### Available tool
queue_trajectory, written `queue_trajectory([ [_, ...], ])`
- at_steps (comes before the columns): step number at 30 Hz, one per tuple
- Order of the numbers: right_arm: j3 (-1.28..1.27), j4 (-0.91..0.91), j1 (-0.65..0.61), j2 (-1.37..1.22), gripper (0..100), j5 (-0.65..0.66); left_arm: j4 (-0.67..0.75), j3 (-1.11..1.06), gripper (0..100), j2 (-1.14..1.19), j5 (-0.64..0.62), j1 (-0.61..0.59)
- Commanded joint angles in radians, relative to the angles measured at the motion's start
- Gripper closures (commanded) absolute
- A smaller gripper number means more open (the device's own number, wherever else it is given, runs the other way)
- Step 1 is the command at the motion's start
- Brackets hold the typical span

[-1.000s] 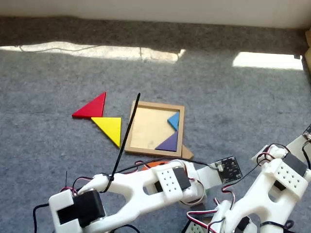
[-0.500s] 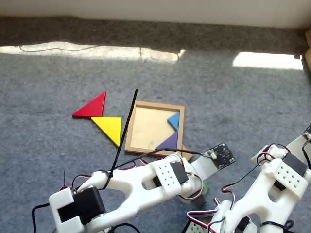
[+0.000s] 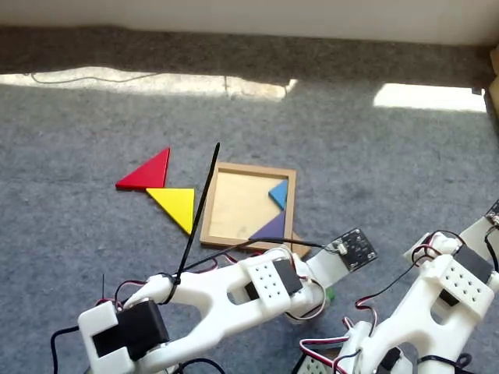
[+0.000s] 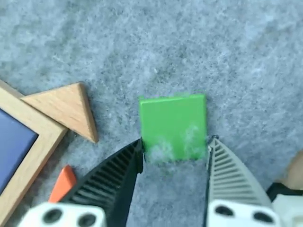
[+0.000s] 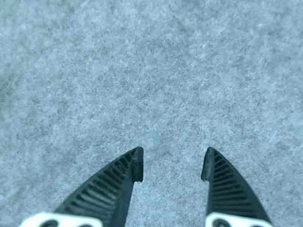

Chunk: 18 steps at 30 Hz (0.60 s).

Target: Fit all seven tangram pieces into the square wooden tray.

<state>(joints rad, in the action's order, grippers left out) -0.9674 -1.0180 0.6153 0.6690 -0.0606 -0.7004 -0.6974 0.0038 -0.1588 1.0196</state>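
Observation:
A green square [image 4: 173, 125] lies flat on the grey carpet, and my left gripper [image 4: 175, 141] is shut on it, fingertips against both sides of its near edge. From above, a sliver of the green square [image 3: 330, 294] peeks out under the left arm [image 3: 265, 290], just off the near right corner of the wooden tray [image 3: 251, 167]. Inside the tray lie a blue piece [image 3: 278, 193] and a purple triangle [image 3: 270, 228]. A wood-coloured triangle [image 4: 66, 108] and an orange piece [image 4: 64, 182] rest beside the tray corner [image 4: 28, 127]. My right gripper [image 5: 171, 165] hangs open over bare carpet.
A red triangle [image 3: 148, 173] and a yellow triangle [image 3: 176, 206] lie on the carpet left of the tray. A black strap [image 3: 199, 210] sticks up from the left arm across the tray's left edge. The right arm [image 3: 444, 304] sits at the near right.
The left arm shifted forward toward the tray's near right corner, covering the orange piece from above, then closed its gripper on the green square. The right arm has not moved.

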Motion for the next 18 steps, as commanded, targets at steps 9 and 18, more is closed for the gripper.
queue_trajectory([
  [9,0.013,0.012,0.007,0.025,79.3,-0.002,-0.287,0.114,79,-0.249,0.049,-0.085],
  [18,0.012,0.015,-0.001,0.025,79.3,-0.002,-0.304,0.114,79,-0.317,0.137,-0.275],
])
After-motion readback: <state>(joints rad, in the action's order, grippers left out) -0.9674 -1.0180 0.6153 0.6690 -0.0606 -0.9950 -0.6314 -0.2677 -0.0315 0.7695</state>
